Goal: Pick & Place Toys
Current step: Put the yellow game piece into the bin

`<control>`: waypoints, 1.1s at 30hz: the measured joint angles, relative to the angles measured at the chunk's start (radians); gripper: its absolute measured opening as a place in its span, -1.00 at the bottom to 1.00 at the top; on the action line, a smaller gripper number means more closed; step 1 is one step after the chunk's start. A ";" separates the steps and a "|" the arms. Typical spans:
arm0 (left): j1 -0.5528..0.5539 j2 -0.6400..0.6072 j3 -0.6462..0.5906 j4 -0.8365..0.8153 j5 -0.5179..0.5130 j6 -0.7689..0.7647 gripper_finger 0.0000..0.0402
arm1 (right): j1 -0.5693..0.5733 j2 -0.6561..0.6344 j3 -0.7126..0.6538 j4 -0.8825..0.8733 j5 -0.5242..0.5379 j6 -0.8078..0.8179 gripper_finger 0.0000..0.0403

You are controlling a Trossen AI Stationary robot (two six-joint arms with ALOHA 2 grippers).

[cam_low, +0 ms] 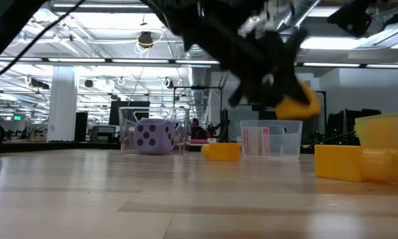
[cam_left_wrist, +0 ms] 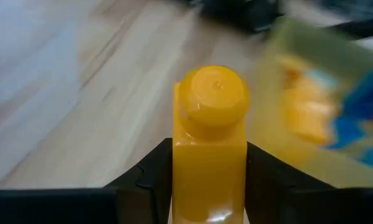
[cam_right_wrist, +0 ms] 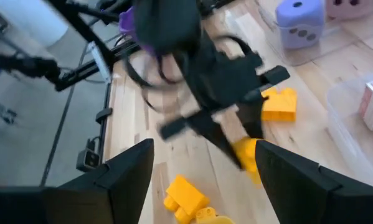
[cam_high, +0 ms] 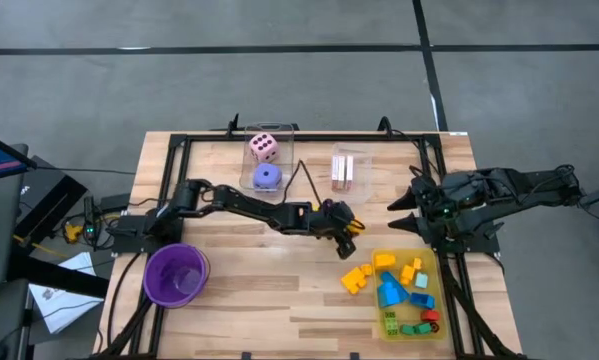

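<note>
Left gripper (cam_left_wrist: 209, 186) clamped on one smooth yellow plastic block (cam_left_wrist: 210, 143) with a round stud, held above the wooden table (cam_high: 259, 290). Two dotted dice, one pink (cam_high: 263, 147), one purple (cam_high: 267, 176), sit in a clear box (cam_high: 289, 135). Right gripper (cam_right_wrist: 205, 163), fingers apart, waits at the table's right edge

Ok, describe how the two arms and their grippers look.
Both arms are dark, jointed, with black cables running along them. The left gripper and right gripper are both black, with two flat, angular fingers. No markings are legible.
</note>
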 joint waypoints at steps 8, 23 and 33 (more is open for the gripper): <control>-0.027 -0.168 0.002 0.003 0.160 0.188 -0.33 | 0.000 0.001 0.000 0.005 -0.016 -0.139 0.35; -0.023 -0.228 0.003 0.000 0.139 0.208 -0.33 | -0.021 0.217 0.000 0.227 -0.014 -0.286 0.35; -0.023 -0.228 0.003 0.003 0.140 0.208 -0.33 | -0.022 0.255 0.000 0.228 -0.019 -0.286 0.34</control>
